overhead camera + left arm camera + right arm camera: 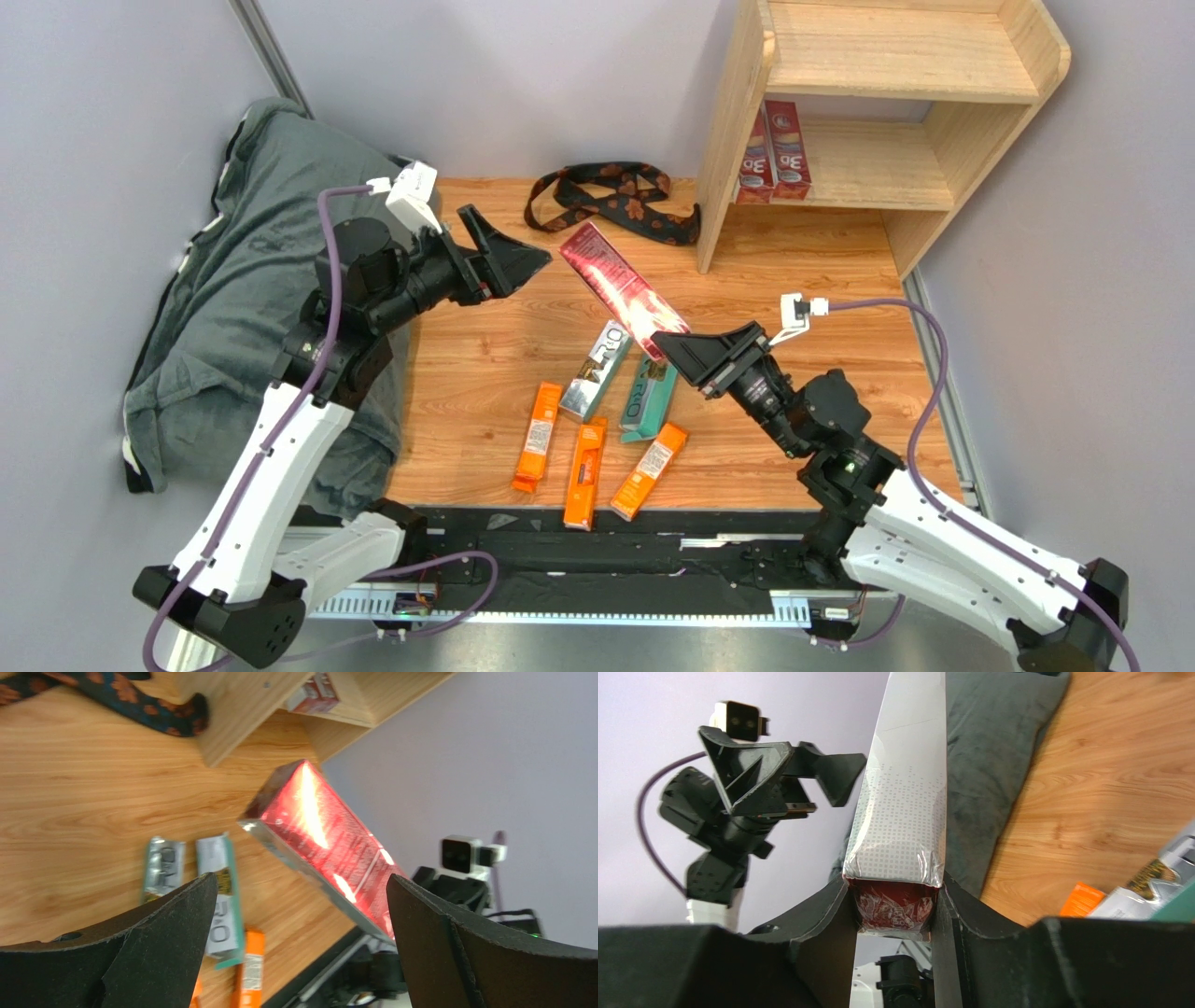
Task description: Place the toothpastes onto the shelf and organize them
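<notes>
**Item:** dark red toothpaste box (617, 280), long and slim, wrapped in glossy film.
**Location:** lifted off the desk (477, 378) between the two arms, in front of the shelf (732, 126).
**Right jaws:** closed on one end of the box, pressing its two long sides.
**Left jaws:** spread wide and empty, near the box's free end.
**Handling (judged):** light, hollow and stiff card. The film looks slippery, and the walls would dent under a hard squeeze. Best held across the narrow width, near an end or at the middle.
**Other stock:**
- Two dark red boxes (774, 151) stand on the shelf's lower tier.
- On the desk lie a silver-white box (595, 371), a teal box (648, 399) and three orange boxes (585, 473).
- A patterned strap (610, 196) lies near the shelf foot.

**Markings:** "3D" reads on the shelved pair. Fine print on the other boxes is too small to read.
</notes>
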### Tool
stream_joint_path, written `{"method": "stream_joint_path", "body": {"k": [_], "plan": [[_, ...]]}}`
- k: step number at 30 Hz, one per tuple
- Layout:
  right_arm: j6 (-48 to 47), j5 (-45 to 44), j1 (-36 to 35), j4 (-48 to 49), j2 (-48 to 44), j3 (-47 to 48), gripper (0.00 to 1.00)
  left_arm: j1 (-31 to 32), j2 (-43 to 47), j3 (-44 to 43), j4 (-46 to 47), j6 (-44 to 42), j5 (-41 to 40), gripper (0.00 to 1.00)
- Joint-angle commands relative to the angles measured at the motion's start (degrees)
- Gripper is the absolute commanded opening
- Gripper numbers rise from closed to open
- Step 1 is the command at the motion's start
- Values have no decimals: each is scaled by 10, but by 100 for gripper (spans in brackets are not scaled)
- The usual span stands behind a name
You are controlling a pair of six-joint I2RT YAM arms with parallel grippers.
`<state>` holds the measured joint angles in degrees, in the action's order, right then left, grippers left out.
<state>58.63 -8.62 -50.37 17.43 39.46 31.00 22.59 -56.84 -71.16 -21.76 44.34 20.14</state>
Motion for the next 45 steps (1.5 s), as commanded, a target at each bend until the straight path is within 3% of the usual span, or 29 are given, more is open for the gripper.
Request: {"method": "stream_joint_path", "body": {"k": [1,4,7,15,31,35,45], "plan": [[-16,-45,7,-80,-44,16,23,2,-15,-64,-174,-133,-106,99],[-19,-62,12,-149,-67,27,23,2,-21,-93,-250,-161,-199,99],[-27,-68,19,-172,-86,30,23,2,-13,-94,-268,-179,-280,99],[-48,-58,63,-275,-78,82,23,2,-16,-79,-251,-196,-274,99],[7,315,516,-232,-19,138,21,2,-59,-44,-225,-214,-214,99],[31,396,574,-188,1,146,21,3,-63,-33,-218,-218,-215,99],[84,424,684,-97,51,170,20,2,-72,-18,-211,-227,-213,99]]}}
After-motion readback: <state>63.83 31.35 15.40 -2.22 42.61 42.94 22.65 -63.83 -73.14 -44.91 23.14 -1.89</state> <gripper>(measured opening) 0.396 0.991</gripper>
